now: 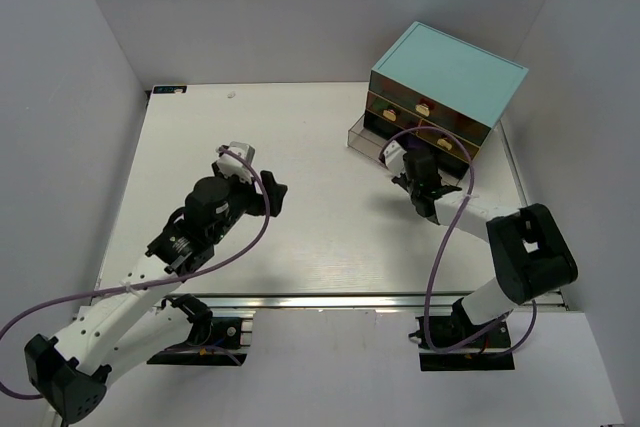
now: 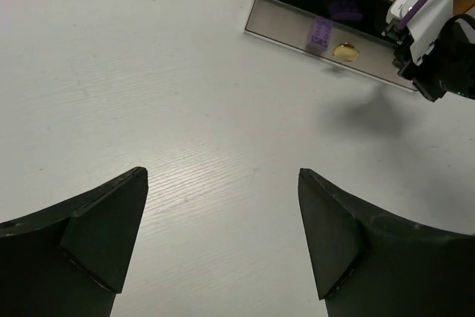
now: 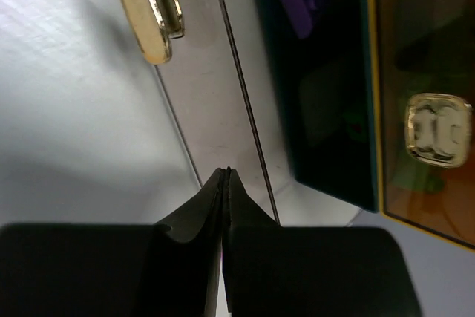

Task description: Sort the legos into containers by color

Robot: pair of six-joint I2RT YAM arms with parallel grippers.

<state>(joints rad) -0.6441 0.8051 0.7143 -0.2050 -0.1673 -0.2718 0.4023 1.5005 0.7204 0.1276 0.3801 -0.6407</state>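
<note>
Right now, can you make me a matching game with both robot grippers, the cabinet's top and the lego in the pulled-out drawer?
Things:
1. left gripper, its jaws
2. right gripper, its jaws
3. cabinet top
4. lego in the pulled-out drawer

Matches:
A. purple
B. wide open
C. light blue
D. shut tight

Pairs: 1-B, 2-D, 3-C, 4-A.
</note>
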